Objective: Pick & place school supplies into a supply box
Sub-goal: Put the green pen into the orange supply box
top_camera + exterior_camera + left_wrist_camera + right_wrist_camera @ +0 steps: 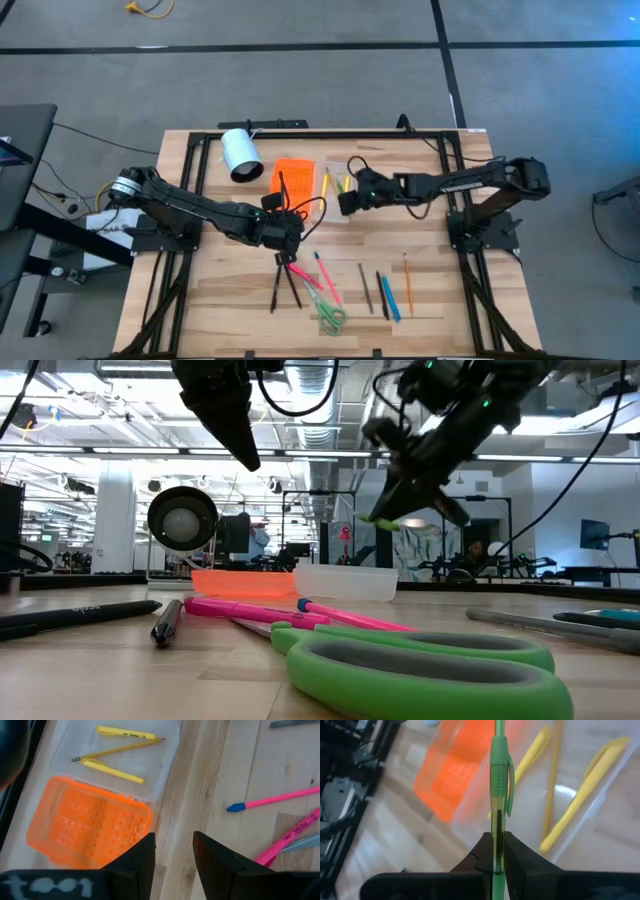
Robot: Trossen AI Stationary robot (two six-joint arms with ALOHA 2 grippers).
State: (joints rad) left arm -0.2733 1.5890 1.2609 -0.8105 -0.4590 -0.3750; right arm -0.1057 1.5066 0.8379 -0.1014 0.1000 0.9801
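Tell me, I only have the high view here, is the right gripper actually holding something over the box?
Observer: Yes. The right gripper is shut on a green pen, seen in its wrist view.
Operator: What's in the clear tray already?
Observer: Two yellow highlighters and a yellow pencil lie in the clear tray, seen from the left wrist.
Operator: And the left gripper?
Observer: The left gripper is open and empty, above the table beside the orange lid.
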